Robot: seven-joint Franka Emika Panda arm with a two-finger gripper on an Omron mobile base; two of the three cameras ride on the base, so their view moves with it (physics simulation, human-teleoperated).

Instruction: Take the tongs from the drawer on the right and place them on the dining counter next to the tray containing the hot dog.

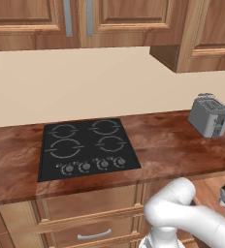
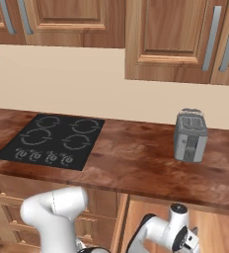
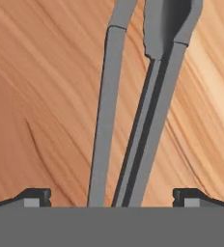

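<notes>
1. In the hand view we look straight down on the tongs (image 3: 133,111); they lie on a pale wood floor — we judge it the bottom of the drawer (image 3: 41,96) — with their two arms running from 6 o'clock up toward 12 and 1 o'clock.
2. Our gripper (image 3: 111,195) hangs just above them, spread wide; one fingertip sits at 7 o'clock and the other at 5 o'clock, both arms of the tongs between them and neither tip touching metal.
3. We judge the tongs light, stiff and slick — thin bare metal that springs apart; a pinch across both arms should squeeze them together, so we would take them mid-length, square to the arms, and close firmly.
4. From the right base view the hand works low at 5 o'clock, below the counter that carries the stovetop (image 2: 52,138) and the toaster (image 2: 190,136).
</notes>
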